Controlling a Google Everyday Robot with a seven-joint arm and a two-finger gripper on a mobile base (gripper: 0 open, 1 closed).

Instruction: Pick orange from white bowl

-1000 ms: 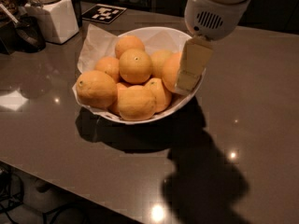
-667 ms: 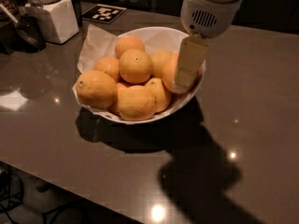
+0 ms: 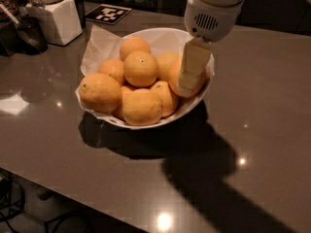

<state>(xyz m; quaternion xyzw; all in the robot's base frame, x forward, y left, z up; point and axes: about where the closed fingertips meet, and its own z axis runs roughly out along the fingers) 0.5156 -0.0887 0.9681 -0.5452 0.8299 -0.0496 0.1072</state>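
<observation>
The white bowl (image 3: 192, 108) stands on the dark grey counter, lined with crinkled white paper (image 3: 101, 46) and piled with several oranges. The orange (image 3: 173, 75), deeper in colour, lies at the bowl's right side, mostly hidden behind my gripper. My gripper (image 3: 187, 85) hangs from a white wrist housing (image 3: 210, 17) and hovers open above the right side of the bowl, not yet at that orange. Paler yellow-orange fruits with dark stem dots fill the middle and left, such as one on top (image 3: 141, 68) and one at the far left (image 3: 100, 91).
A white square jar (image 3: 52, 14) stands at the back left, with a dark utensil (image 3: 29, 33) beside it. A black-and-white marker tag (image 3: 108, 13) lies behind the bowl. The counter's front edge runs diagonally at lower left (image 3: 73, 198).
My gripper has shifted slightly to the left over the bowl's right side. The oranges and the bowl have not moved.
</observation>
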